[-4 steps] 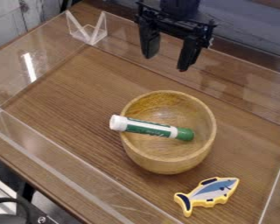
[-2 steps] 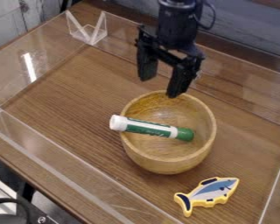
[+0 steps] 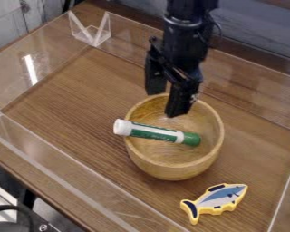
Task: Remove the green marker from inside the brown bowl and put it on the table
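The green marker (image 3: 161, 134) lies across the brown bowl (image 3: 172, 159), white end at the left rim, green cap to the right. The bowl sits near the middle of the dark wood table (image 3: 75, 100). My black gripper (image 3: 166, 92) hangs over the bowl's far side, pointing straight down, a little above the marker. It is open, with empty space between the two fingers, and the longer fingertip reaches down to about the height of the far rim.
A small blue and yellow toy fish (image 3: 216, 201) lies on the table at the front right of the bowl. Clear acrylic walls (image 3: 51, 168) run along the table's edges, and a clear angled piece (image 3: 90, 27) stands at the back left.
The gripper has come down and forward from the back of the table to just above the bowl, staying open. The marker, bowl and fish have not moved.
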